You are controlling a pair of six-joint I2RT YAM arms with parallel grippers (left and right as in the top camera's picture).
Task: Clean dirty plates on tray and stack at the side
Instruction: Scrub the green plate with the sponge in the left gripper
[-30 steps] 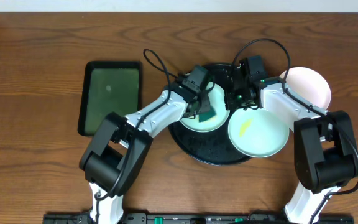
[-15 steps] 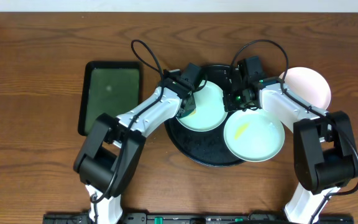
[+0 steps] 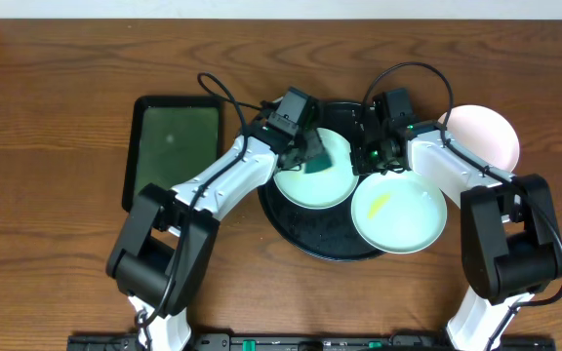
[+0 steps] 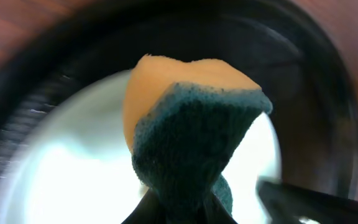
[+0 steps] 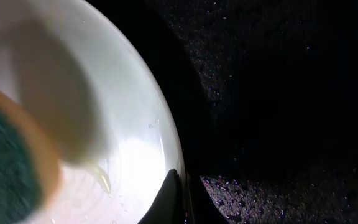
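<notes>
a sponge (image 4: 191, 124), orange on one face and dark green on the other, is clamped between the jaws of the left gripper (image 4: 180, 214), and it is squeezed narrow where it is held. directly under the sponge a pale mint plate (image 3: 305, 190) is seen. the sponge seems to be held just above it, but the gap itself is too blurred in the left wrist view to be sure. this plate lies inside the black tray (image 3: 325, 242), in its far part. the right gripper (image 5: 180, 198) is closed on the right rim of the same plate, with one thin finger on each side of the rim. the sponge is seen across the plate from it. just beside the right gripper, on the robot's side, a smeared mint plate (image 3: 398, 216) with a yellow mark is placed partly over the tray's rim. to the right of the right gripper a white plate (image 3: 486, 136) lies on the table (image 3: 47, 253). a green rectangular tray (image 3: 174, 151) is found well to the left of the left gripper.
</notes>
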